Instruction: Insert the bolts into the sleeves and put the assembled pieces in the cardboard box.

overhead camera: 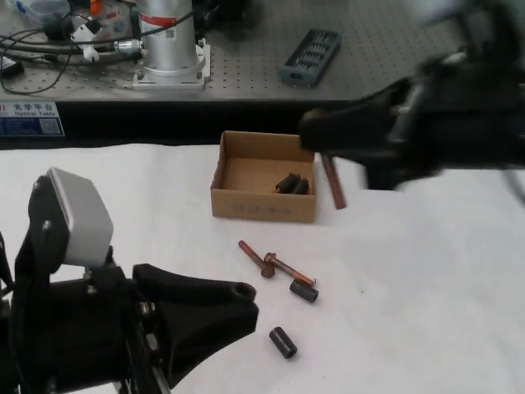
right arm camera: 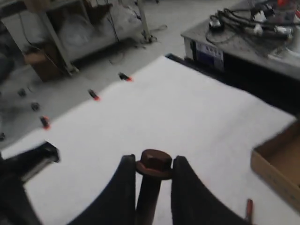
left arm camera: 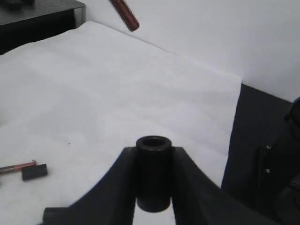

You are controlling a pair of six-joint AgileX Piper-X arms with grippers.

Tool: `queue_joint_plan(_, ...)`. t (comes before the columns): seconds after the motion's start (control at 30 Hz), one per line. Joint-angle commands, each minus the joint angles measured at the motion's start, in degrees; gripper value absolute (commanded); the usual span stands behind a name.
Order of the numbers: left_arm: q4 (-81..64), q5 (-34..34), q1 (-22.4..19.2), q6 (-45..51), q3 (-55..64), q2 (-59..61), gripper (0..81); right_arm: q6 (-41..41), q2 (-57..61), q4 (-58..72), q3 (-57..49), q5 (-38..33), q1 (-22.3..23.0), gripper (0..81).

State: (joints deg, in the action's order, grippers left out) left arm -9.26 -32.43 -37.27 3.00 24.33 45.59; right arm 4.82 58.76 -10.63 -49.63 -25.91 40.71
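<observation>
My left gripper [left arm camera: 153, 153] is shut on a black sleeve [left arm camera: 153, 180] that stands upright between its fingers, open end up, low over the white sheet. My right gripper [right arm camera: 153, 164] is shut on a copper bolt [right arm camera: 149, 197] just under its hex head. In the high view that bolt [overhead camera: 332, 182] hangs beside the right wall of the cardboard box [overhead camera: 261, 205]. Dark assembled pieces [overhead camera: 292, 185] lie in the box. Two loose bolts [overhead camera: 256, 256] [overhead camera: 289, 268] and two loose sleeves [overhead camera: 303, 291] [overhead camera: 283, 342] rest on the sheet in front of the box.
The left arm [overhead camera: 123, 328] fills the near-left corner and the right arm [overhead camera: 426, 123] hangs over the far right. Behind the sheet, a perforated metal bench carries a metal column [overhead camera: 168, 41], cables and a blue tray [overhead camera: 310, 56]. The sheet's right edge [left arm camera: 234, 122] drops to a dark surface.
</observation>
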Motion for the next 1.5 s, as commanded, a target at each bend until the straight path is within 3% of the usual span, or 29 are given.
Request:
queue_joint_plan(0.0, -1.6, -2.7, -0.1, 0.0, 0.0, 0.6, 0.6, 3.0, -3.3, 5.4, 1.8, -5.2, 0.1, 0.1)
queue_joint_plan(0.13, -7.5, -8.7, -0.1, 0.3, 0.0, 3.6, 0.6, 7.2, -7.4, 10.6, 5.0, -8.3, 1.3, 0.1)
queue_joint_plan(0.4, -24.5, -15.7, -0.1, 9.7, 0.0, 10.7, 0.6, 8.4, -7.7, 16.2, 9.3, -9.0, 4.9, 0.1)
queue_joint_plan(0.7, -32.7, -17.9, -0.1, 14.8, 0.0, 11.9, 0.6, 9.5, -7.7, 18.3, 9.6, -8.9, 6.8, 0.1)
queue_joint_plan(1.47, -33.0, -19.8, -0.1, 15.4, 0.0, 11.9, 0.6, 9.5, -4.5, 19.1, 9.6, -12.3, 6.8, 0.1)
